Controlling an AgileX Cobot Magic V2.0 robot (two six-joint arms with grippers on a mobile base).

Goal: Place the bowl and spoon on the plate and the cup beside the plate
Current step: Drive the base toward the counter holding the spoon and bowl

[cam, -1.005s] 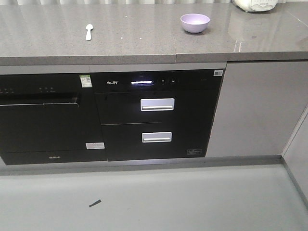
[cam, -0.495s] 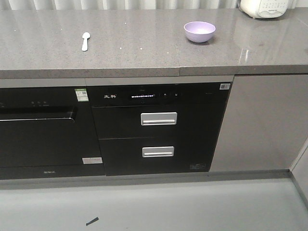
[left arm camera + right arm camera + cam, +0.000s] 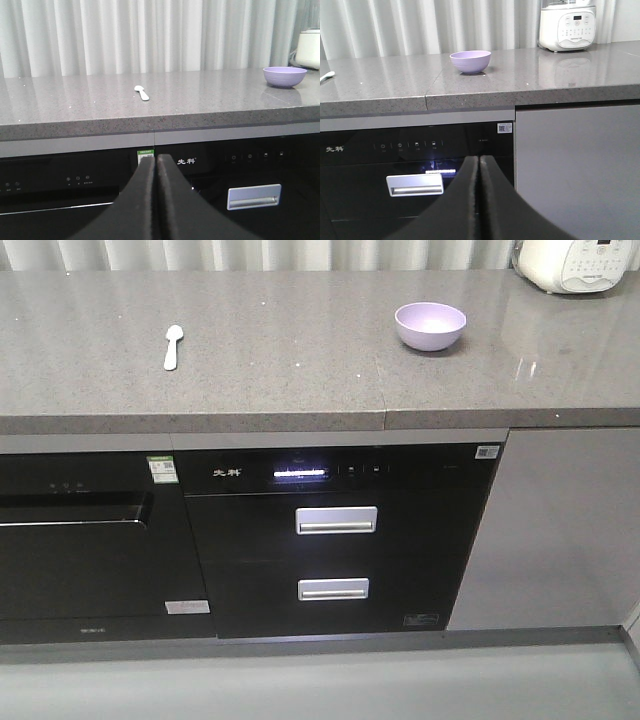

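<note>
The left claw (image 3: pixel 156 161) is closed, its two dark fingers pressed together with nothing between them. It sits low in front of the bench, below the top edge. The right claw (image 3: pixel 479 160) is closed and empty in the same way, also low and short of the bench.

The lavender bowl (image 3: pixel 430 326) stands upright on the right part of the grey stone bench (image 3: pixel 300 380), toward the far side. The pale spoon (image 3: pixel 172 346) lies flat well to the left of the bowl, with its head far and its handle pointing near. No plate and no cup show in any view.

A white cooker (image 3: pixel 578 260) stands at the far right corner. A pleated white curtain (image 3: pixel 125 35) hangs behind the bench. Black built-in appliances (image 3: pixel 335 540) with two silver drawer handles fill the front below.

The task appears to be at its start: nothing is arranged, and neither arm is near any item. The next move likely calls for lifting an arm above the bench top, opening its claw, and locating the plate, since the bowl and spoon both need it as their base.
</note>
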